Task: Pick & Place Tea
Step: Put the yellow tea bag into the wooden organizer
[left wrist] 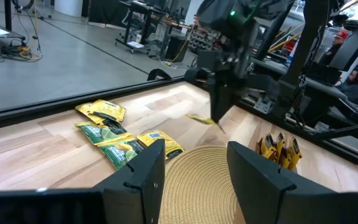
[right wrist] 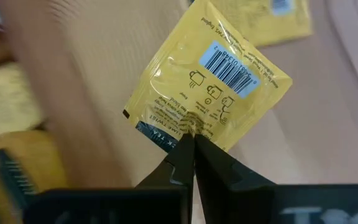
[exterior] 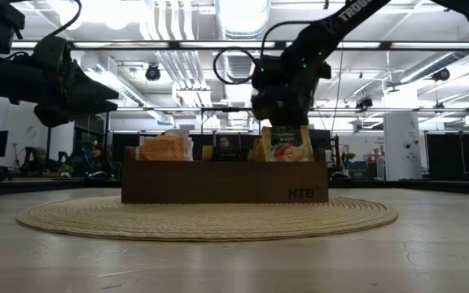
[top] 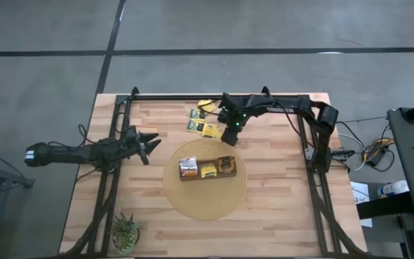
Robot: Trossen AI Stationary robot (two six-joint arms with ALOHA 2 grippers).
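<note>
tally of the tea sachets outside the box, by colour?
yellow sachets on the table: 3
held yellow sachet in the right gripper: 1
green sachets on the table: 2
Total: 6

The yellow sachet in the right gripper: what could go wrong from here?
1. The right gripper pinches the yellow sachet only at its bottom edge, so it may slip out or swing on the way.
2. The brown box already holds sachets in its compartments, so the hanging one may catch on them or on a wall.
3. The left gripper waits open beside the round mat; the arms could come close.
</note>
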